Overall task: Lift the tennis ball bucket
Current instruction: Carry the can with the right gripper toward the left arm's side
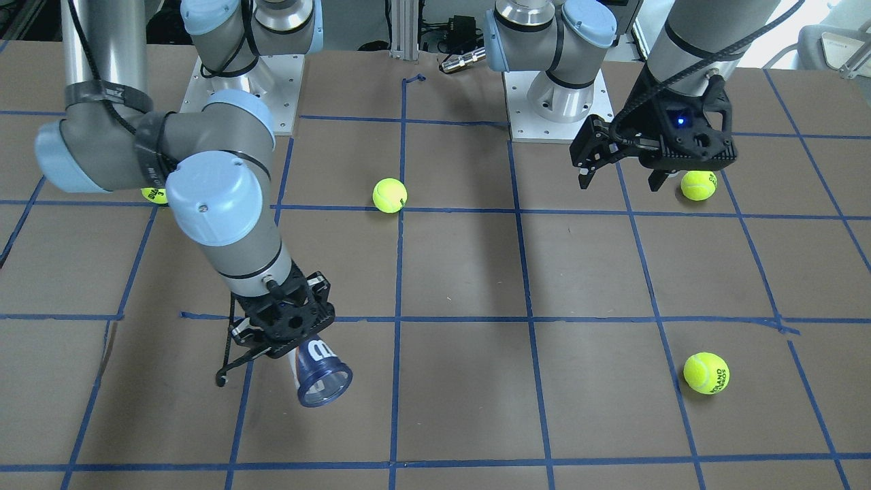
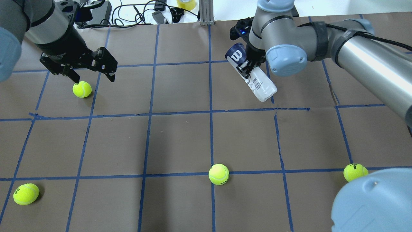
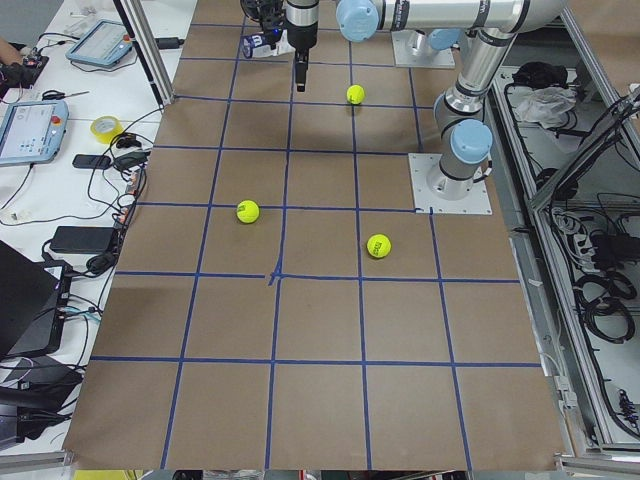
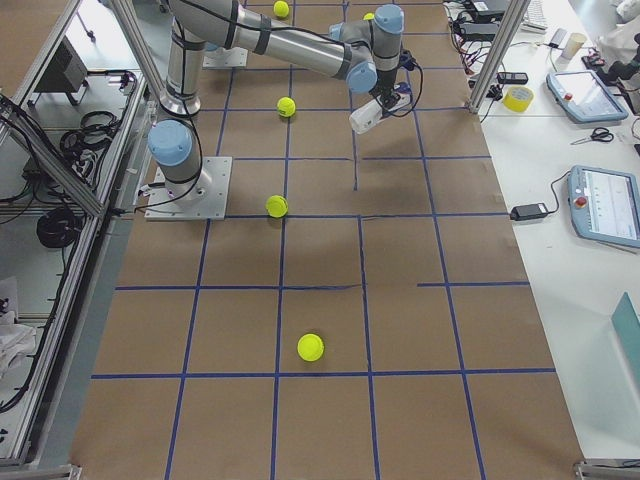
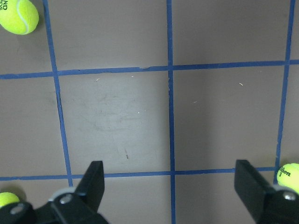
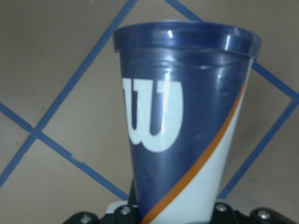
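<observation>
The tennis ball bucket (image 2: 254,75) is a slim can with a white part and a navy part bearing a white "W". My right gripper (image 2: 247,67) is shut on its middle and holds it tilted above the table. In the front-facing view the bucket (image 1: 321,371) points its open navy rim toward the camera, below the right gripper (image 1: 279,337). The right wrist view shows the bucket (image 6: 182,130) close up. My left gripper (image 2: 91,75) is open and empty, hovering high above the table; it also shows in the left wrist view (image 5: 170,186).
Loose tennis balls lie on the brown, blue-taped table: one centre front (image 2: 219,174), one at the right (image 2: 355,171), one at the near left (image 2: 25,194). Cables and a tape roll (image 2: 186,4) lie beyond the far edge.
</observation>
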Available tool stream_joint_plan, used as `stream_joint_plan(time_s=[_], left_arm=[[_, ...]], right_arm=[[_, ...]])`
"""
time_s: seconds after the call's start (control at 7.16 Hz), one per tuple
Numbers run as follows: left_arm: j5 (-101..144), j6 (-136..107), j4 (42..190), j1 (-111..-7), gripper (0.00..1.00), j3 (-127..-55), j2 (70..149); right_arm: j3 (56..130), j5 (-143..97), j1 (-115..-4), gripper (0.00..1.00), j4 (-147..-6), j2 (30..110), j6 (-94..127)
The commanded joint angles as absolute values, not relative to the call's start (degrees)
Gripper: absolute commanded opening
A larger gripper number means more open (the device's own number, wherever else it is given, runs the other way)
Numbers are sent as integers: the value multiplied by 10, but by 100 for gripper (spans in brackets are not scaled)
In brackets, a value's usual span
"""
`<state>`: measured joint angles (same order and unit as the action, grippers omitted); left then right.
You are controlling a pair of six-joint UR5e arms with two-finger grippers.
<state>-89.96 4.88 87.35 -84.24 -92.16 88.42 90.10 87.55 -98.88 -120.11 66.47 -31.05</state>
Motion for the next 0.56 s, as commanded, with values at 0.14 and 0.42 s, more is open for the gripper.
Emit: stream_joint_plan(time_s=[0.14, 0.42], left_arm=[[-899, 53, 871, -795, 100, -923, 886], [-899, 53, 870, -793, 100, -923, 886]], right_arm=[[901, 881, -1054, 43, -1232, 664, -374], [905, 876, -1113, 44, -1287, 637, -430]])
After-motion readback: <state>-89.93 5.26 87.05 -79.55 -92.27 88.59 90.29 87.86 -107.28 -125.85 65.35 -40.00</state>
